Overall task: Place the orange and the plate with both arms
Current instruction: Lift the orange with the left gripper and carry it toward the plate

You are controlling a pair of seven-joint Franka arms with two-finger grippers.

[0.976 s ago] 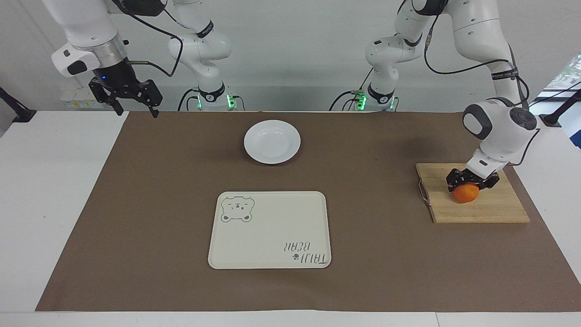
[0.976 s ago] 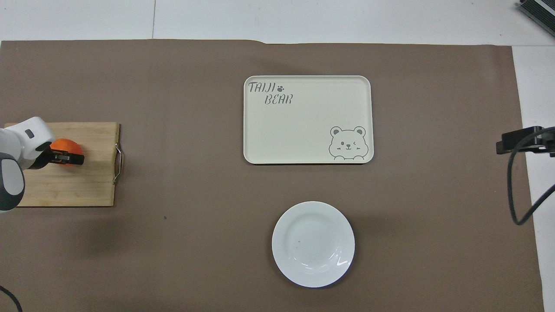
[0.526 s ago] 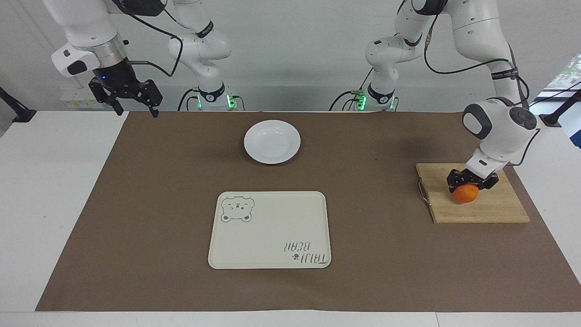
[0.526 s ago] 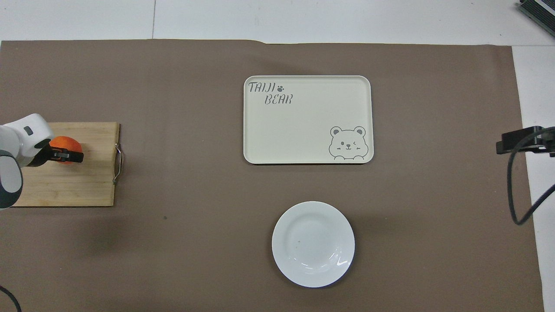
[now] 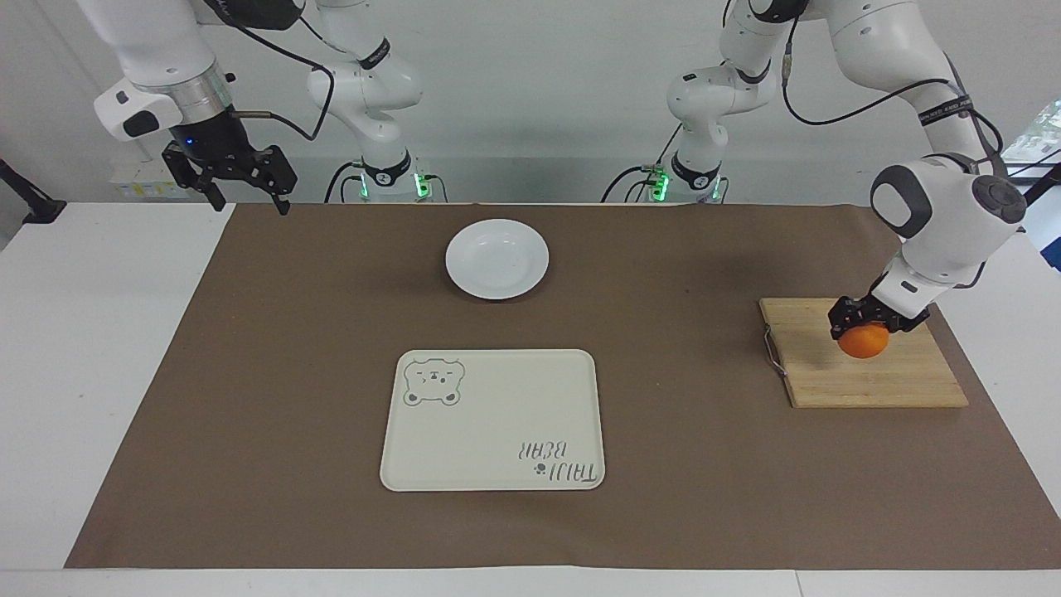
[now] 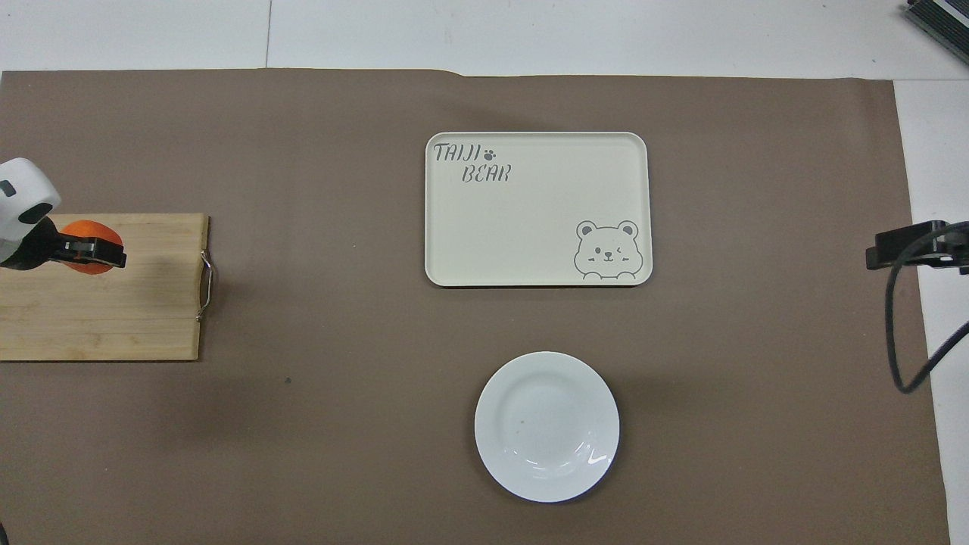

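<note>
The small round bright-orange fruit is held clamped in the left gripper just above the rectangular wooden cutting board, while the round glossy white plate is seen on the brown mat and the right gripper, jaws spread wide, is kept waiting over the mat's right side.

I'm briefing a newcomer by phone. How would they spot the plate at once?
On the brown mat, find the cream tray with the bear drawing in the middle. The plate lies alone just nearer the robots than that tray. It is round, plain glossy white and smaller, while the tray is rectangular and printed.
</note>
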